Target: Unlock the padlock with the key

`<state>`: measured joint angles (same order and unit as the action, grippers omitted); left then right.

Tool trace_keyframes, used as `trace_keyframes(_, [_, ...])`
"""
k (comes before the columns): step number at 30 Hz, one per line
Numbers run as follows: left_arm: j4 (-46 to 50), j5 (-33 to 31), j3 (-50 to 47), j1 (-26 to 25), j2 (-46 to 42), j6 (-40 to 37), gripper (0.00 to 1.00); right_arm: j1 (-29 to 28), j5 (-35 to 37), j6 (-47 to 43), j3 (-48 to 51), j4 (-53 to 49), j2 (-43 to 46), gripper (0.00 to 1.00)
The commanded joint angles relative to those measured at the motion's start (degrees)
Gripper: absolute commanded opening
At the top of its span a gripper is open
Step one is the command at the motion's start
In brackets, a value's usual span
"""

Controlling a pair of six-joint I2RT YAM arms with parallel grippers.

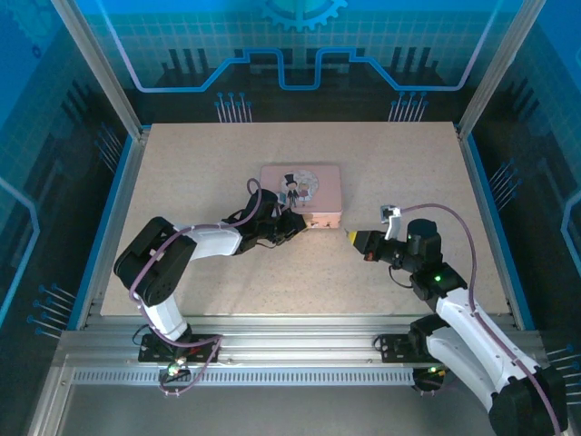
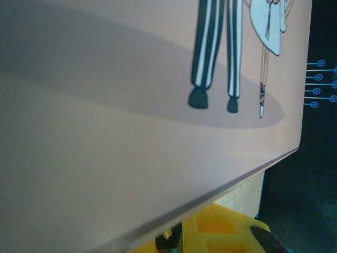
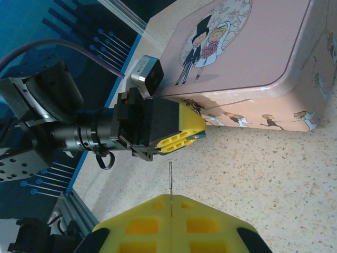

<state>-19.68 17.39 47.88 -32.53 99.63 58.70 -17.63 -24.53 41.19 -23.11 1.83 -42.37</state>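
The speckled beige surface (image 1: 227,173) carried a pink rectangular metal tin with a wedding couple printed on its lid (image 1: 300,177), lying near the middle. The padlock itself could not be picked out. It probably hung at the tin's front wall, hidden where the left fingers met it. A small lock of that kind would likely be hard, rigid and smooth, apt to swing on its hasp unless its body was pinched from both flat sides. The thin metal key (image 3: 171,182) was stiff, light and slippery, best held low on its bow so the blade stayed free.

The left arm (image 1: 195,245) reached forward and lay low, its wrist turned toward the middle of the tin's front wall. Its yellow fingers (image 3: 176,138) were drawn close together there, though whether they pinched anything was not clear. The right arm (image 1: 463,313) was bent at the elbow and aimed leftward at the tin's front, near it but apart. Its yellow fingers (image 3: 142,226) were clamped on the key, blade pointing ahead.
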Motion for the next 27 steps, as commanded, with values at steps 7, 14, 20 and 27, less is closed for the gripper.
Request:
trace_keyframes(7, [-2.4, 2.4, 1.6, -0.3, -1.8, 3.4, 0.11, -1.5, 0.6, 2.6, -6.9, -1.1, -3.0, 0.0])
trace_keyframes(14, [-2.7, 2.7, 1.3, -0.3, -1.9, 3.7, 0.1, -0.7, 0.3, 4.5, -16.1, -8.5, -11.0, 0.0])
trace_keyframes(20, [-3.4, 2.8, 1.0, -0.3, -2.1, 4.5, 0.11, 2.6, -1.7, 10.6, -16.5, -7.3, -14.2, 0.0])
trace_keyframes(27, [-4.0, 3.2, 1.3, -0.3, -2.2, 5.1, 0.11, 3.3, -4.4, 15.4, -8.1, 3.9, -17.6, 0.0])
